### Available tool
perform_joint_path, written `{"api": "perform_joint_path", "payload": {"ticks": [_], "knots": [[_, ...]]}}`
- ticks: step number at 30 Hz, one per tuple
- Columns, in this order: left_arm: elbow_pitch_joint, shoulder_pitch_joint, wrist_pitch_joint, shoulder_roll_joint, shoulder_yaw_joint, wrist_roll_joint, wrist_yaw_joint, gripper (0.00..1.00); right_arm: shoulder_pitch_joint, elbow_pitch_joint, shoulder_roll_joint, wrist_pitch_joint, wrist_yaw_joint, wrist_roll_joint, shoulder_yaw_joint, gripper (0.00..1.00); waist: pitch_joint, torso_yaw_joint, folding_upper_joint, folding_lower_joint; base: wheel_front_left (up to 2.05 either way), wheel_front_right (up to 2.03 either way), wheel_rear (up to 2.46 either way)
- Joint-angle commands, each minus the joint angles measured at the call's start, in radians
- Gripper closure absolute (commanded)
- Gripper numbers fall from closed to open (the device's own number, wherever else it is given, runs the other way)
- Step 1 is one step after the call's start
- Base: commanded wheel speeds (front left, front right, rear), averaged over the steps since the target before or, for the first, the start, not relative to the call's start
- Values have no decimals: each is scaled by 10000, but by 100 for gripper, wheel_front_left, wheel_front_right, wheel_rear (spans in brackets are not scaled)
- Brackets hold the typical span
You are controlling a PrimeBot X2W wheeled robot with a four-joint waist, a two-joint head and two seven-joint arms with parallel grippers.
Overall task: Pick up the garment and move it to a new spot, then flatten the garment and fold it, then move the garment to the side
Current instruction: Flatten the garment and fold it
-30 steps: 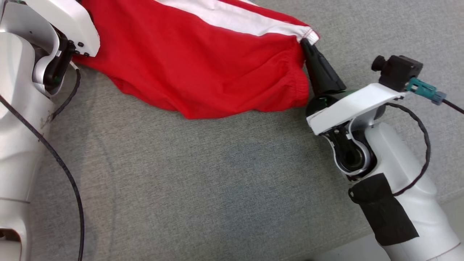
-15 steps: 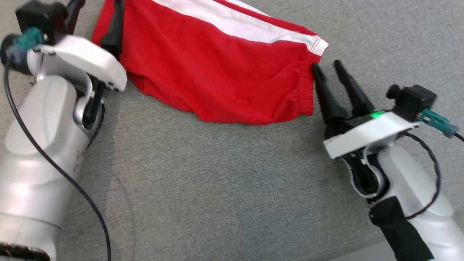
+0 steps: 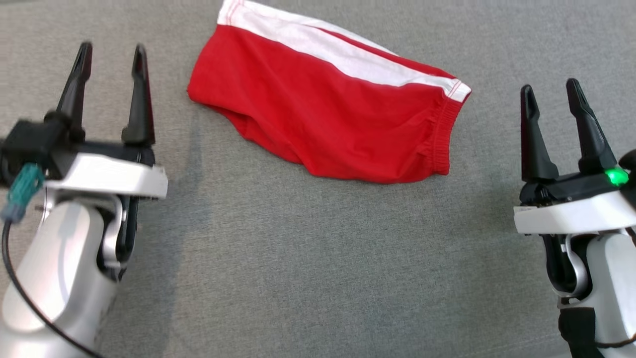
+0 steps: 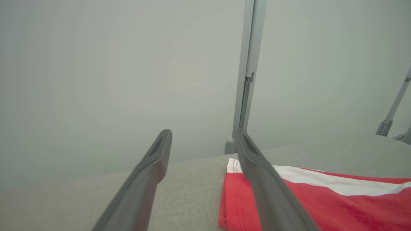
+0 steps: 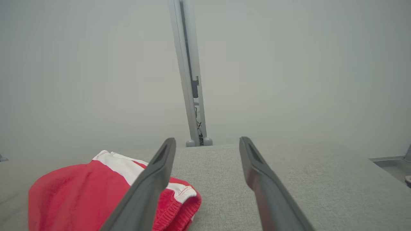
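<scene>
Left pincer (image 3: 112, 49), right pincer (image 3: 550, 88): jaws apart.

The garment (image 4: 337, 211) runs off the left wrist view's right edge, partly behind a finger (image 4: 269, 192).

Long black fingers (image 3: 139, 99), tapering to blunt tips, on the left gripper (image 3: 113, 46) and the right gripper (image 3: 548, 85) alike. Flat white wrist plates (image 3: 107, 175) beneath, then glossy pale forearms (image 3: 59, 268). There's a green light (image 3: 616, 176) glowing at the right wrist, a teal connector (image 3: 22, 185) and a black cable (image 3: 17, 296) on the left, and a black wrap (image 3: 579, 328) round the right forearm.
</scene>
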Motion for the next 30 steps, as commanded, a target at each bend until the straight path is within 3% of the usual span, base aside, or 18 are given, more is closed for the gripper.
{"api": "perform_joint_path", "payload": {"ticks": [1, 7, 13, 25, 30], "knots": [[-127, 152, -31, 64, 81, 48, 75, 0, 102, -66, 32, -52, 1, -52, -45, 0, -176, 114, 0, 0, 0, 0, 0], [-1217, 1903, -33, 273, 475, 174, 716, 0, 879, -189, 105, -54, -1, -666, -283, 0, -675, 189, 0, 0, 0, 0, 0], [-1768, 3052, 138, 375, 433, 97, 1012, 0, 1569, -257, 152, -54, -1, -753, -482, 0, -949, 229, 0, 0, 0, 0, 0], [-1837, 2643, 390, 510, 264, 118, 878, 0, 1505, -285, 264, -56, -1, -479, -358, 0, -896, 36, 0, 0, 0, 0, 0], [-1552, 1575, 487, 477, -23, 193, 413, 0, 1302, -286, 291, -54, -1, -401, -220, 0, -680, -119, 0, 0, 0, 0, 0]]}}
